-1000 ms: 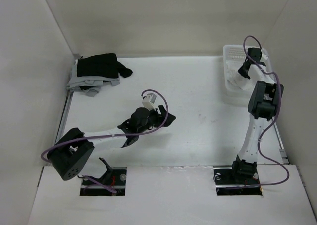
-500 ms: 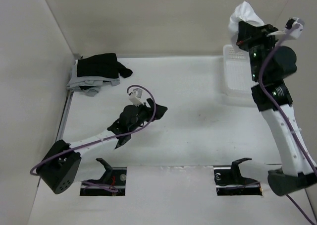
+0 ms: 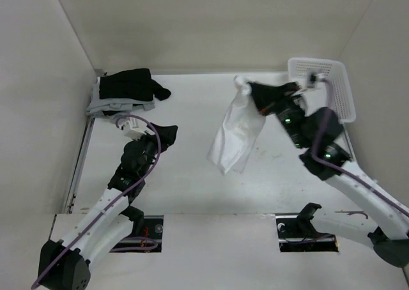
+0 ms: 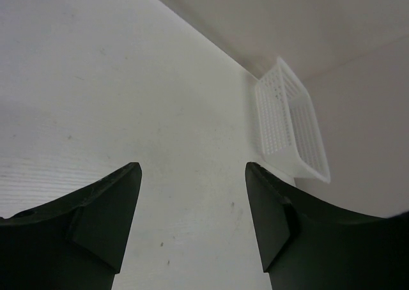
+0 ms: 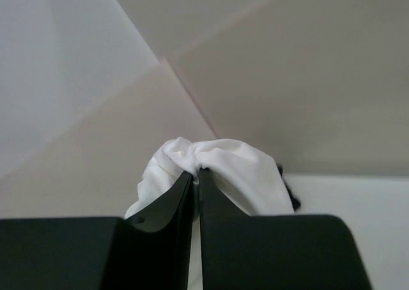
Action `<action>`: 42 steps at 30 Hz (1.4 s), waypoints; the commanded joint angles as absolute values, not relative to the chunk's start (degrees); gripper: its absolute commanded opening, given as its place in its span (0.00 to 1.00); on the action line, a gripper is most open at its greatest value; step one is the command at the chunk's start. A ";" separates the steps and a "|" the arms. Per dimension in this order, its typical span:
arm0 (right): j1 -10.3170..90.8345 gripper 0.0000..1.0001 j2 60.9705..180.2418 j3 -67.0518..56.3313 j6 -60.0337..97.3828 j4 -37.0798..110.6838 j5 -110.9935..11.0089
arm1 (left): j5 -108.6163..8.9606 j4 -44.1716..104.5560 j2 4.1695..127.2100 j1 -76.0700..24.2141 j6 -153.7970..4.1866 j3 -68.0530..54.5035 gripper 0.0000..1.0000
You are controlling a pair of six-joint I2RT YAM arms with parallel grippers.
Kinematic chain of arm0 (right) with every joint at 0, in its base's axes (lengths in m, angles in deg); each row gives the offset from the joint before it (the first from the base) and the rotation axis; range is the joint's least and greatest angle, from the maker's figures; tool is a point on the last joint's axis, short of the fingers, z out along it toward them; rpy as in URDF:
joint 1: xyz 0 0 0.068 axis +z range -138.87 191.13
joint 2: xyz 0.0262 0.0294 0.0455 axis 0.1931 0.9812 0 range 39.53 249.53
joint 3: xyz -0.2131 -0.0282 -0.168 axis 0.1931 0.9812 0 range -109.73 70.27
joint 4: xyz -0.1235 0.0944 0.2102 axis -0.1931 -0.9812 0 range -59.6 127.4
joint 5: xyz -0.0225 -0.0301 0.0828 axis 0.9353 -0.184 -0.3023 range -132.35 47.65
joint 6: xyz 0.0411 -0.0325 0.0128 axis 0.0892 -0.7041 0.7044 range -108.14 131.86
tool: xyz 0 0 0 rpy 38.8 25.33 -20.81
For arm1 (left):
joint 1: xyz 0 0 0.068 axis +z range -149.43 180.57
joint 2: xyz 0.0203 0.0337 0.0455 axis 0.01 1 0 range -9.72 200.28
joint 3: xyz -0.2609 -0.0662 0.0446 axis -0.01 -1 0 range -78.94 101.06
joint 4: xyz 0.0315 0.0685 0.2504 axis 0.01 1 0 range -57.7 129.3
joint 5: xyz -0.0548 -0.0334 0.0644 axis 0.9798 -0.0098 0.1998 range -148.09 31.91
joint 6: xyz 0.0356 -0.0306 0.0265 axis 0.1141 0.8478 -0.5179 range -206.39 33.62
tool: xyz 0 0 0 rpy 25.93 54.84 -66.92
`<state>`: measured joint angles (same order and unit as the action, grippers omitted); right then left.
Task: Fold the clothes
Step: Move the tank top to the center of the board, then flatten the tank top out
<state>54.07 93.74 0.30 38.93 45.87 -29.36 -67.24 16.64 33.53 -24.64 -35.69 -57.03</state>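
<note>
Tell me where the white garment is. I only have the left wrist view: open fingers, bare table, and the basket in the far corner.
Observer: The white garment hangs over the middle of the table, between the left gripper and the right arm.
Operator: Say what holds it.
Observer: The right gripper does, its jaws pinched shut on a bunched top edge.
Operator: Report anything else on the table.
Observer: A black garment lies on a light grey garment in the far left corner.
</note>
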 commanded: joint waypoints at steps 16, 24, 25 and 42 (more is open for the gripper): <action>53.18 0.07 116.50 29.13 52.29 38.27 -30.13 | -69.15 19.82 55.56 -36.10 -43.75 -50.84 0.41; 52.31 0.21 116.70 32.56 53.60 41.96 -27.67 | -78.19 22.44 75.15 -48.23 -57.97 -33.98 0.38; 52.05 0.23 116.61 33.18 54.04 42.49 -27.76 | -79.70 23.24 77.36 -49.12 -59.39 -31.86 0.37; 49.14 0.25 102.37 45.13 57.74 45.83 -30.48 | -88.76 28.17 92.76 -51.59 -67.31 -20.76 0.29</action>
